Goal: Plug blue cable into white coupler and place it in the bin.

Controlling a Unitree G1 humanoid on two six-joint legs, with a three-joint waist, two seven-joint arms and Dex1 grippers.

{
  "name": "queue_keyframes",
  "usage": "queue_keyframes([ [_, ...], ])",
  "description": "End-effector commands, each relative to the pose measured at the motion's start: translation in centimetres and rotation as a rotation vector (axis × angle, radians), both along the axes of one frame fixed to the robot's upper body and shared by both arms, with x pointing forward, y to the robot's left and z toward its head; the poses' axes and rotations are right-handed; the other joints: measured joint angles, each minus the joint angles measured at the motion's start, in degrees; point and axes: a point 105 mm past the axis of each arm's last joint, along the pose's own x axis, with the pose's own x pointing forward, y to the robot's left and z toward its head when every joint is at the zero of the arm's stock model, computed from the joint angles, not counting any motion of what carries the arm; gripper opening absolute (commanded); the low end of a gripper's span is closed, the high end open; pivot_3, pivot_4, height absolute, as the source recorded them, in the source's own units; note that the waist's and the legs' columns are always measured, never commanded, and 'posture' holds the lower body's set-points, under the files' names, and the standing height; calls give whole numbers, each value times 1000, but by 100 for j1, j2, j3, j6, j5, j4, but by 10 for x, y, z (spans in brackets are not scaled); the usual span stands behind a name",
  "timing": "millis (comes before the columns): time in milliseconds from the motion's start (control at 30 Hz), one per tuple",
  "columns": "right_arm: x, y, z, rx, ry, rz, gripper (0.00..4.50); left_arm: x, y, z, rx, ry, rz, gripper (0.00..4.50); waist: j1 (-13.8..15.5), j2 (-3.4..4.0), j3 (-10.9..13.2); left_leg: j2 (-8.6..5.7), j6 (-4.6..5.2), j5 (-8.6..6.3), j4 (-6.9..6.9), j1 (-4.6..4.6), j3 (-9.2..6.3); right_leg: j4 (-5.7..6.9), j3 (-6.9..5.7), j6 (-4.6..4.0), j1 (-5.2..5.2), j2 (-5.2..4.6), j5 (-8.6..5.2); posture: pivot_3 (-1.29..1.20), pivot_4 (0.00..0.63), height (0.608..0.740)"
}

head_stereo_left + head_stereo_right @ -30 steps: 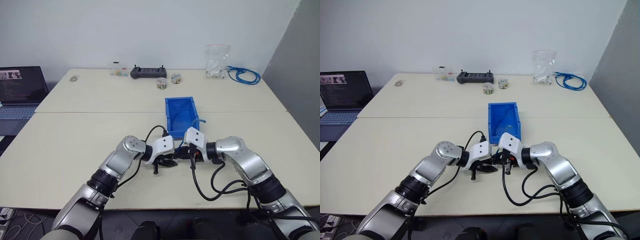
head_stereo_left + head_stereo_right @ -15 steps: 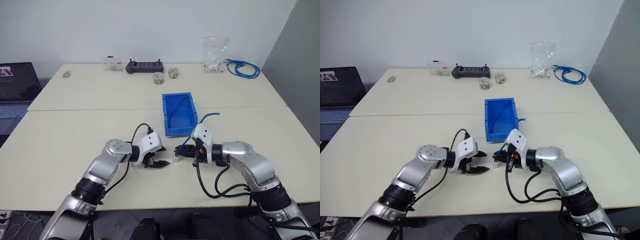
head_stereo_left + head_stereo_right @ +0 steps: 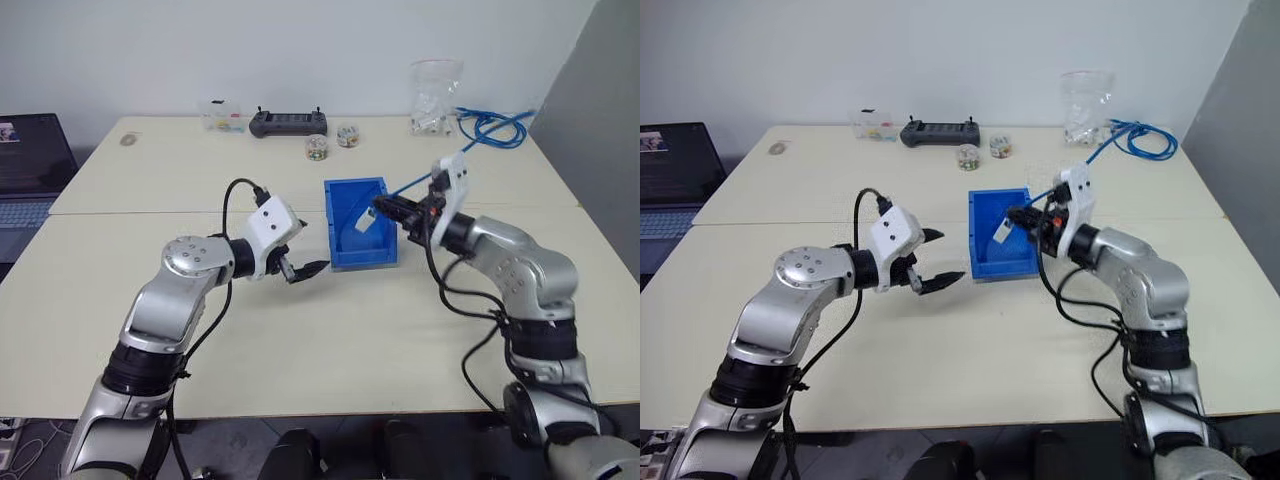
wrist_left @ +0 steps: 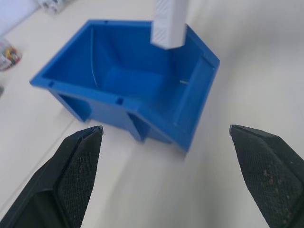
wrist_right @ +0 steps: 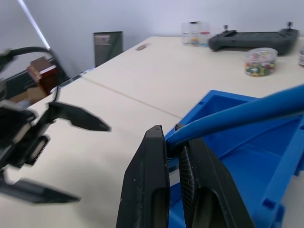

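The scene is lit evenly and brightly from above, and no hard glare is seen on the pale table (image 3: 300, 340). Only soft, faint shadows are cast beside the bin (image 3: 360, 222). In the left wrist view the bin's rim and the near black fingertips (image 4: 78, 166) are rendered sharply. In the right wrist view, things beyond the bin are fairly sharp.

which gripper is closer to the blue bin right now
Right. The right gripper hangs over the bin, shut on the blue cable; the left gripper sits open beside it.
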Motion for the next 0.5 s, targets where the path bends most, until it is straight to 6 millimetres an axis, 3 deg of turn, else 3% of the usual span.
queue_keyframes([
  [33,24,10,12,-64,-33,10,367,10,-5,8,38,-81,11,4491,-9,0,1,3,-2,2,0,1,1,1,0,0,-1,2,0,0,150,740],
  [200,38,5,8,-224,-18,72,1605,20,-9,11,47,-113,25,4500,0,0,2,5,-2,2,-3,3,11,0,6,0,-3,5,0,0,150,740],
  [500,18,-46,1,-379,17,152,3787,23,-1,10,31,-101,56,4500,19,-3,3,-3,-13,8,9,-68,28,-5,17,1,-65,-9,-1,0,150,740],
])
